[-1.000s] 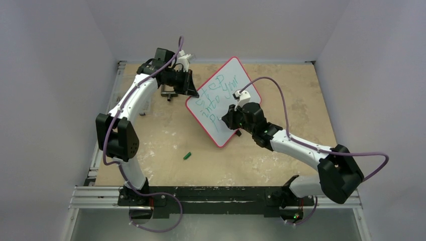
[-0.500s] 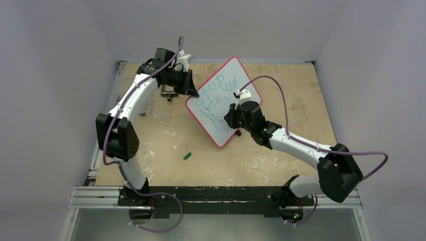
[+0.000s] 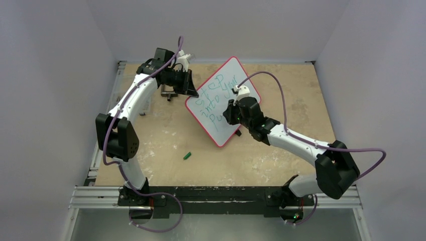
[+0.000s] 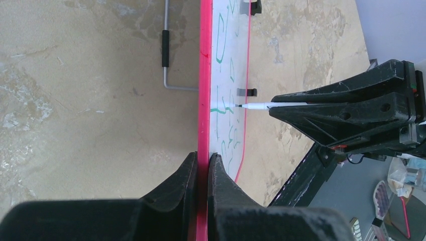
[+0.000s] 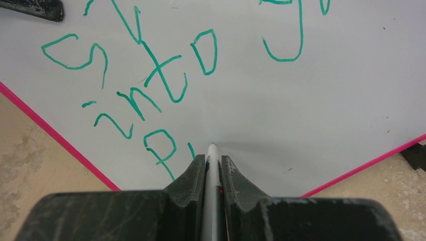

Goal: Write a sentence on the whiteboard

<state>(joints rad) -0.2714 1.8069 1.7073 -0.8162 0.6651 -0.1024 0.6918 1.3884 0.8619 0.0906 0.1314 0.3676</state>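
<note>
- Fingers (image 5: 193,173) of the right gripper (image 5: 212,159) are squeezing a thin pen (image 4: 271,105), its tip touching the board (image 3: 228,83) just after the "Pu".
- Left gripper (image 4: 202,159) is pinching the board's red rim between closed fingers.
- Board is sitting turned like a diamond at the far middle of the table (image 3: 301,90).
- Green sentence (image 3: 216,99) is reading "step into your Pu", so it is looking partly done.
- Board is looking stiff, light and slippery, so I think the rim is the best holding spot, and the pen is needing only soft pushes.
</note>
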